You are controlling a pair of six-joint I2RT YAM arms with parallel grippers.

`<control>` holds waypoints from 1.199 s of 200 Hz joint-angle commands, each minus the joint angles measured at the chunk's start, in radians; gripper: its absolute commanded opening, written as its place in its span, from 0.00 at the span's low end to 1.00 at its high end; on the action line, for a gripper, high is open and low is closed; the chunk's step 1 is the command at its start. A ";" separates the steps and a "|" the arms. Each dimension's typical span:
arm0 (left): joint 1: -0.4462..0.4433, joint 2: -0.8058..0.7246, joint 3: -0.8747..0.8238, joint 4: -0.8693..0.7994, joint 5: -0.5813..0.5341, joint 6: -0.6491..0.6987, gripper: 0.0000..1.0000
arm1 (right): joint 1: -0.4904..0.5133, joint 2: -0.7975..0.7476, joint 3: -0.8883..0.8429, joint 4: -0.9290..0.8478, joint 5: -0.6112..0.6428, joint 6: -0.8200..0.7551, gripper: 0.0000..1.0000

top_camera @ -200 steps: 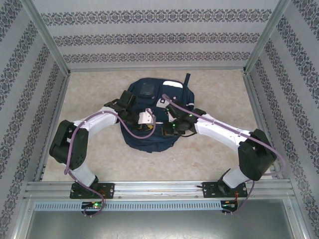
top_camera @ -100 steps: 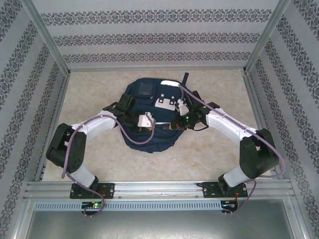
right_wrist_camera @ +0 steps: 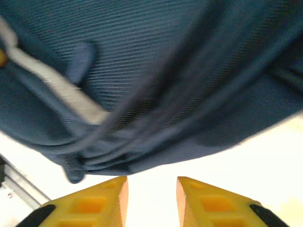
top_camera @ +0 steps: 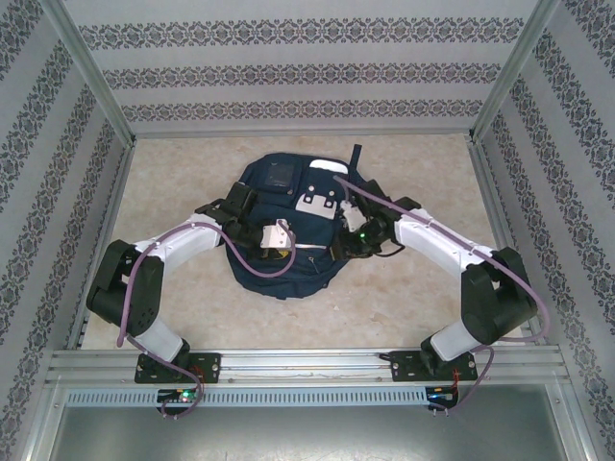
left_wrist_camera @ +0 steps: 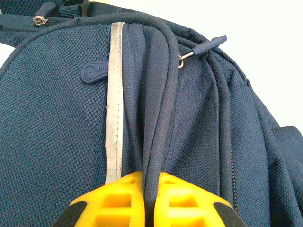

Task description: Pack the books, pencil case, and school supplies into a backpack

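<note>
The dark navy backpack point(top_camera: 284, 182) lies in the middle of the table, with white patches near its top. My left gripper point(left_wrist_camera: 150, 182) is shut on a ridge of its piped seam point(left_wrist_camera: 161, 109), beside a grey reflective stripe point(left_wrist_camera: 113, 104); from above, the left gripper point(top_camera: 286, 250) sits on the pack's front. A zipper pull point(left_wrist_camera: 208, 46) sticks out at the upper right. My right gripper point(right_wrist_camera: 151, 189) is open with nothing between its fingers, just off the blurred edge of the backpack point(right_wrist_camera: 165, 71) over bare table, at the pack's right side point(top_camera: 340, 252). Books, pencil case and school supplies are out of view.
Patterned walls point(top_camera: 307, 72) close in the back and both sides. Metal frame posts point(top_camera: 96, 77) stand at the corners, and a rail point(top_camera: 307, 365) runs along the near edge. Pale marbled tabletop point(top_camera: 173, 182) surrounds the pack.
My right gripper was shut at the backpack's front; its arm swung up and right, and the jaws have now opened. The left gripper has kept its hold on the seam.
</note>
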 commanded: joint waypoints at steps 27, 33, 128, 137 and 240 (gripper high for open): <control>0.004 -0.010 0.039 -0.097 0.079 -0.065 0.00 | 0.163 -0.028 0.019 0.098 0.208 0.015 0.44; 0.004 -0.005 0.045 -0.104 0.084 -0.072 0.00 | 0.180 -0.029 0.011 0.111 0.237 0.032 0.46; 0.004 0.027 0.078 -0.156 0.092 -0.093 0.00 | 0.335 0.047 0.017 0.133 0.471 0.141 0.19; 0.003 0.027 0.079 -0.159 0.084 -0.085 0.00 | 0.335 0.047 0.022 0.112 0.498 0.149 0.10; 0.003 -0.018 0.007 -0.174 0.072 0.087 0.00 | 0.054 -0.023 -0.098 0.113 0.393 0.132 0.00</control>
